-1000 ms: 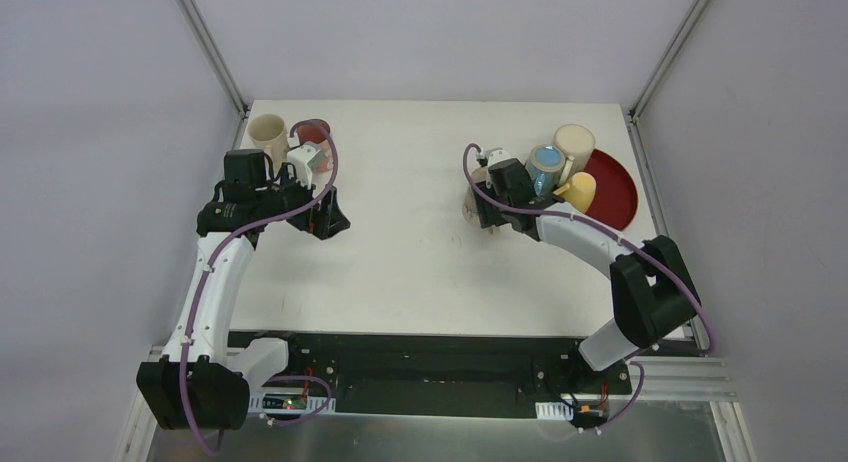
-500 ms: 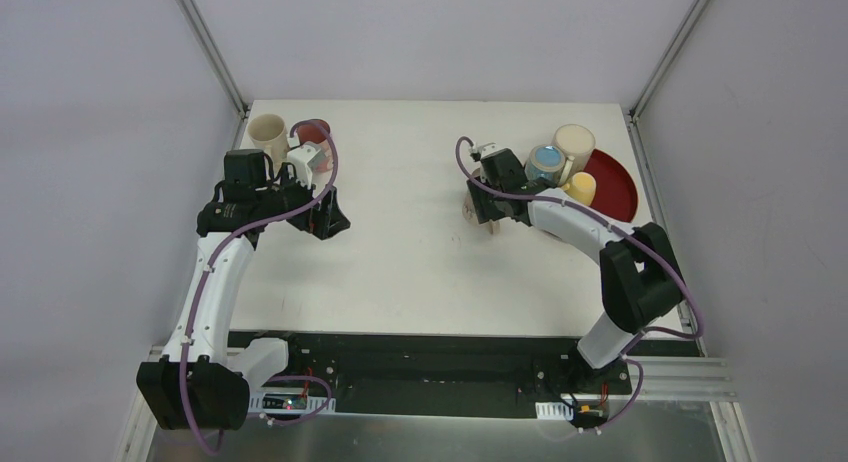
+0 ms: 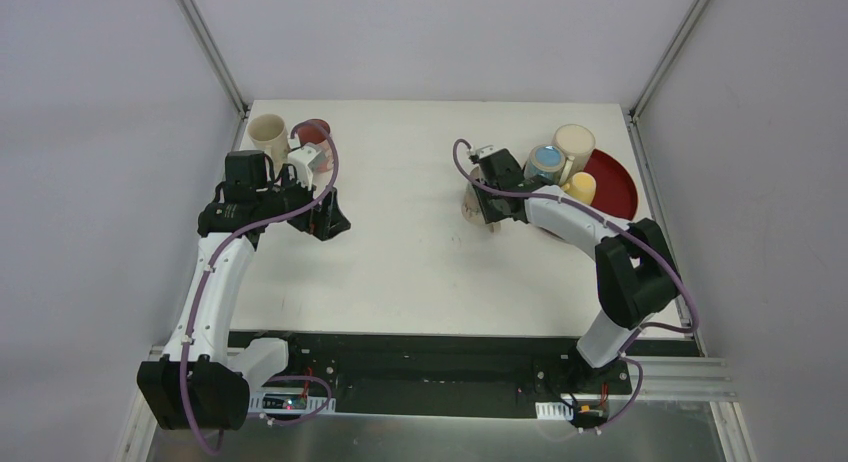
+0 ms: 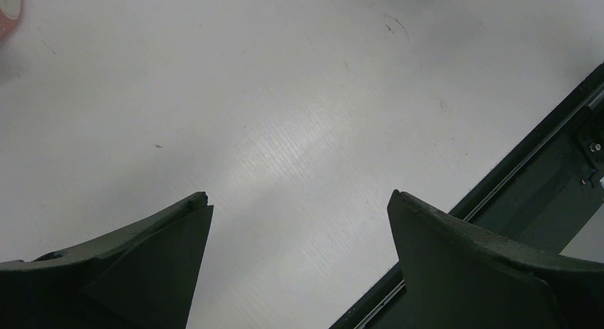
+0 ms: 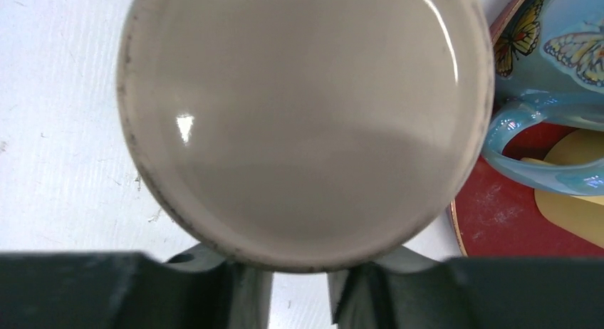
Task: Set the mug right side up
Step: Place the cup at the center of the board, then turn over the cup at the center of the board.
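Overhead view. The mug is on the white tabletop, right of centre, just beside a cluster of crockery: a blue mug, a cream cup and a yellow cup, with a red plate under part of the cluster. The right claw is at the mug, against its right side. From here I cannot tell whether the mug stands inverted or is tipped. The left claw hangs over bare tabletop on the left, well apart from the mug. Behind it, at the far left corner, are a cream mug and a red cup.

Left wrist view. The left claw is released, its two dark fingers spread wide. Nothing lies between them but tabletop. A black rail crosses the lower right corner.

Right wrist view. The mug fills the frame, a round pale grey face with a speckled ring turned to the camera. I cannot say whether this face is base or mouth. The fingers of the right claw sit close together at its lower edge, their tips hidden by the mug. Whether they are clamped on it cannot be told. The blue mug, which bears butterflies, the yellow cup and the red plate are at the right.
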### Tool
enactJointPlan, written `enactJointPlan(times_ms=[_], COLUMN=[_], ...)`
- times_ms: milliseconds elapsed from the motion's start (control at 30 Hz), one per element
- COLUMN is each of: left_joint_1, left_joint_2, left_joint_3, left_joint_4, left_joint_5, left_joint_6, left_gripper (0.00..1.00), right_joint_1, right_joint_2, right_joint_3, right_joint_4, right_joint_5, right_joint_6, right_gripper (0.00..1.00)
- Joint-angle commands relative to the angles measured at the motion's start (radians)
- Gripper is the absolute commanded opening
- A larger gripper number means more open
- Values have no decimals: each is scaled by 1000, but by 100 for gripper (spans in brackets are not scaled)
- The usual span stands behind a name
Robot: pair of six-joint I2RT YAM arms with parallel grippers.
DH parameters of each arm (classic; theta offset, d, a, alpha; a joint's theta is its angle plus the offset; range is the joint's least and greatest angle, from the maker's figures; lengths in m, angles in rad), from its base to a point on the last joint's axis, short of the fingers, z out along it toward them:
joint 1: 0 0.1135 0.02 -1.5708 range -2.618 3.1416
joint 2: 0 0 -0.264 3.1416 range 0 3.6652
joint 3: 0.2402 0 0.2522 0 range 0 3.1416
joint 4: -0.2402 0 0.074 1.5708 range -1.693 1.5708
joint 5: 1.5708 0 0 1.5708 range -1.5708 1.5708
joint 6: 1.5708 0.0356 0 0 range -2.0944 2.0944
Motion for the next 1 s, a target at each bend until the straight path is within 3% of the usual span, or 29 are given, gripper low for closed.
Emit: enactJointPlan(times_ms=[0, 200, 733, 967], left_joint_1=[6, 6, -5, -121], left_joint_2=[-24, -21, 77, 142], left_joint_3=[-2, 3, 87, 162], left_joint_4=[24, 24, 24, 28], left_joint_5=[42, 45, 93, 96], left_joint_6=[13, 10, -16, -9], left_gripper=[100, 100, 100, 100], right_joint_1=[3, 3, 4, 3], right_joint_2=[13, 8, -181, -250], right_joint_3=[48, 46, -51, -6], right_joint_4=[1, 23, 254, 273], right_joint_5=[32, 57, 16, -33], right_joint_6=[-20, -64, -313, -325], right_gripper=[29, 0, 0, 0])
